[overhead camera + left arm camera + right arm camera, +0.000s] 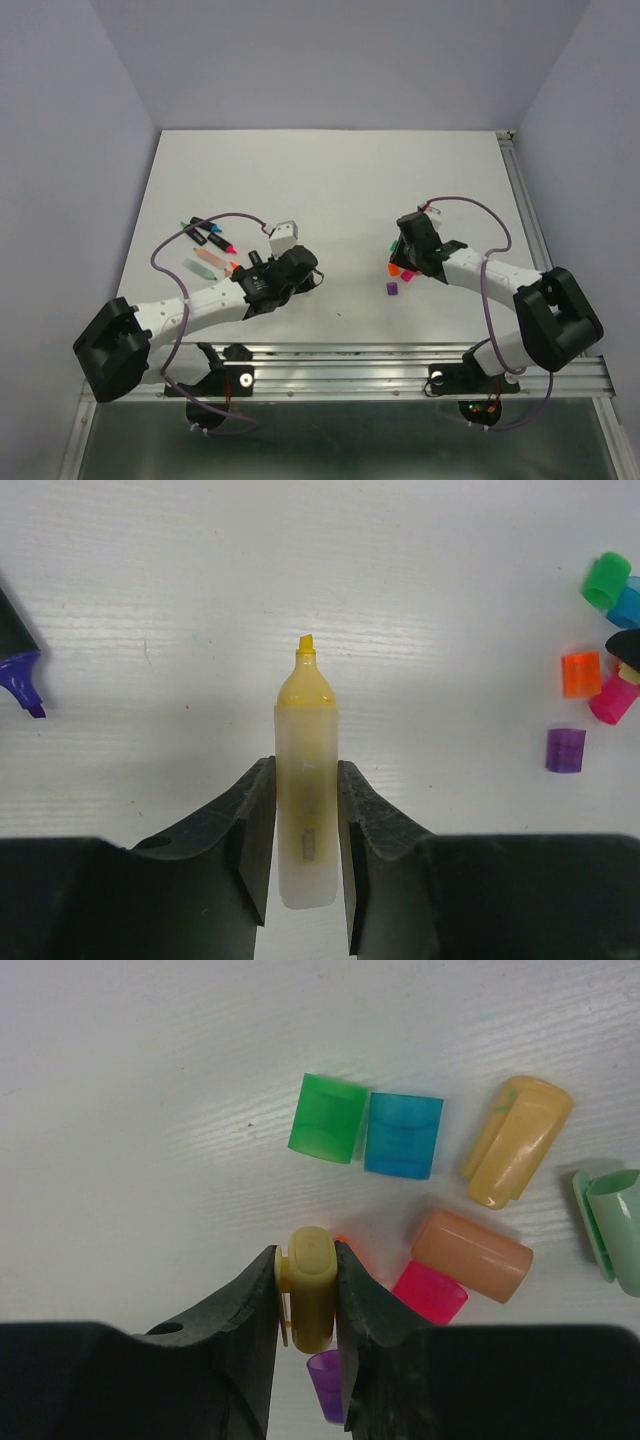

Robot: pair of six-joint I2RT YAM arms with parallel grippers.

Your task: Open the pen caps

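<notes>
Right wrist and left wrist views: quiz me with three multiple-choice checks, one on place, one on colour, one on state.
1. The translucent blue plastic cap lies: A) beside the translucent green plastic cap; B) on a pen; C) off the table.
2. The stubby plastic cap in the right gripper is: A) pink; B) yellow; C) purple.
3. The pale yellow highlighter pen in the left gripper is: A) capped; B) uncapped; C) lying loose.
Answers: 1A, they sit side by side; 2B, yellow shows in its grip; 3B, its chisel tip is bare.
</notes>
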